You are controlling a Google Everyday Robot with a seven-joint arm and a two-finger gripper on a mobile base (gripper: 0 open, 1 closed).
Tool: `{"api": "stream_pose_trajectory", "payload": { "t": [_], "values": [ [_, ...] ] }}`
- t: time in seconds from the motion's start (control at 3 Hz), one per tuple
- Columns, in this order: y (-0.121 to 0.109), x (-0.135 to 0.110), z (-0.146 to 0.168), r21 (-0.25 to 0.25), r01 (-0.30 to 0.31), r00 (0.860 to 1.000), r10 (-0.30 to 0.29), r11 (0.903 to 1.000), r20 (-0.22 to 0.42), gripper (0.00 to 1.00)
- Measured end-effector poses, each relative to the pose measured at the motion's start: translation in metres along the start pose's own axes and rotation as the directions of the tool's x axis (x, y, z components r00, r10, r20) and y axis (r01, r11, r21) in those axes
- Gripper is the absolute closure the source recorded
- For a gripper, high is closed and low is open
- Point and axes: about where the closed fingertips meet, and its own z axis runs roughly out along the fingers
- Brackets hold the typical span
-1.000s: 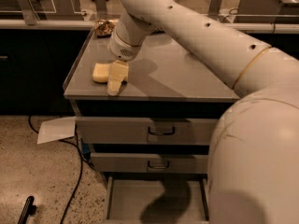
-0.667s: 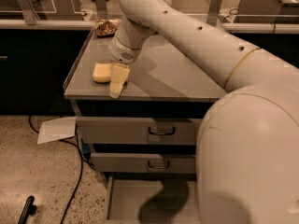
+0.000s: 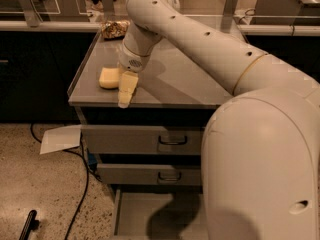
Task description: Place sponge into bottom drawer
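The pale yellow sponge [image 3: 109, 77] lies flat on the grey cabinet top [image 3: 175, 86], near its front left corner. My gripper [image 3: 125, 91] hangs from the white arm and is low over the top, right beside the sponge's right edge and reaching to the front edge of the cabinet. Whether it touches the sponge I cannot tell. The bottom drawer [image 3: 131, 209] is pulled out at floor level, its grey floor bare and partly in shadow. My arm's body hides its right part.
A patterned snack bag [image 3: 115, 29] lies at the back left of the cabinet top. The two upper drawers [image 3: 172, 140] [image 3: 170, 175] are closed. A white sheet [image 3: 60, 139], a black cable [image 3: 80, 189] and a dark object [image 3: 27, 226] are on the floor at left.
My gripper has dropped slightly toward the cabinet's front edge beside the sponge. The sponge has not moved. My arm's body fills more of the right side.
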Motion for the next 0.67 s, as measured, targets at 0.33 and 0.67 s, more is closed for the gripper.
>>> {"api": "stream_pose_trajectory", "payload": {
  "t": [0.33, 0.67],
  "values": [
    [0.0001, 0.0000, 0.0000, 0.000, 0.000, 1.000, 0.000, 1.0000, 0.000, 0.42],
    [0.0056, -0.0028, -0.0038, 0.000, 0.000, 1.000, 0.000, 1.0000, 0.000, 0.65]
  ]
}}
